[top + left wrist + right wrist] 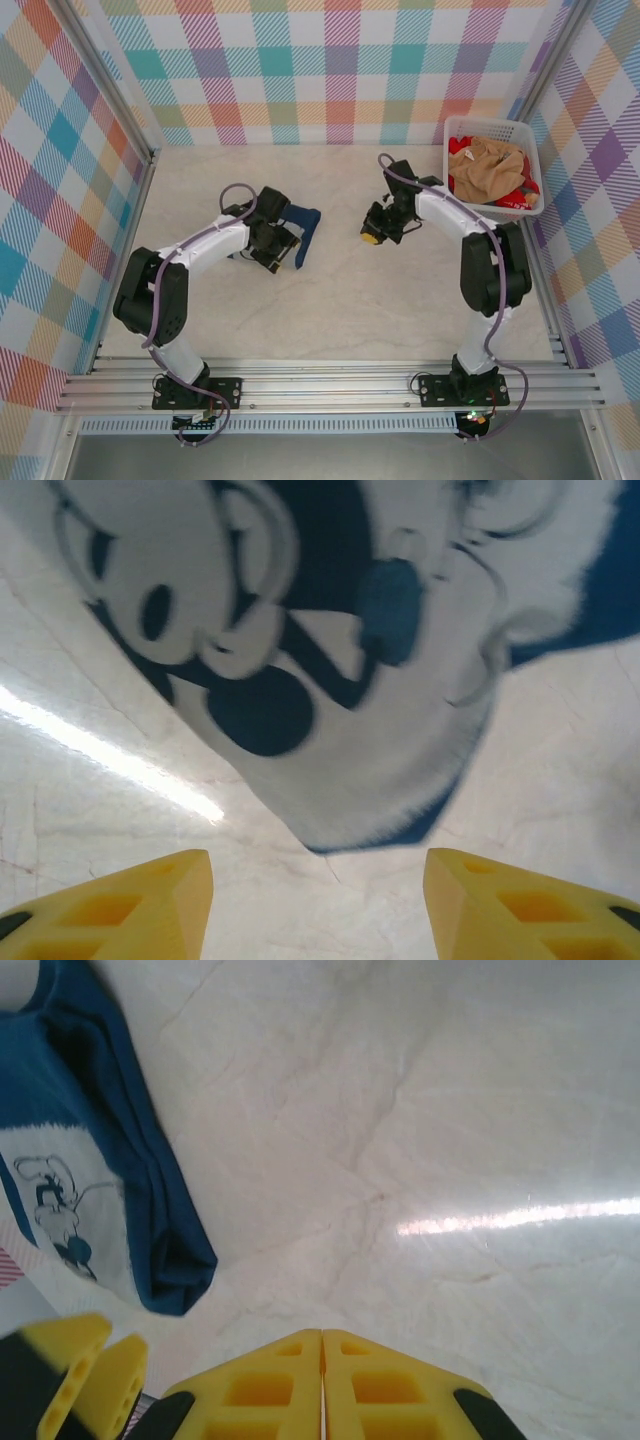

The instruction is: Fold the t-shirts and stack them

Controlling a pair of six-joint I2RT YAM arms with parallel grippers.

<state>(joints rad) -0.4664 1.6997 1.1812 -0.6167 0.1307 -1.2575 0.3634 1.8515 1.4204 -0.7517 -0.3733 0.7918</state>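
We locate the left gripper [278, 250] left of centre, over a navy blue t-shirt [305, 228] whose folded edge shows just to its right. The right gripper [372, 236] sits right of centre over the bare table [340, 310], apart from the navy cloth. In the upper right, a white basket [490, 122] holds a tan-orange t-shirt [488, 165] over a red t-shirt [517, 196]. Plaid walls [300, 70] enclose the table.

The desk [470, 1090] looks smooth, marble-patterned and slightly glossy. The navy t-shirt [95, 1080] is soft matt cloth; the basket [485, 121] is white plastic.
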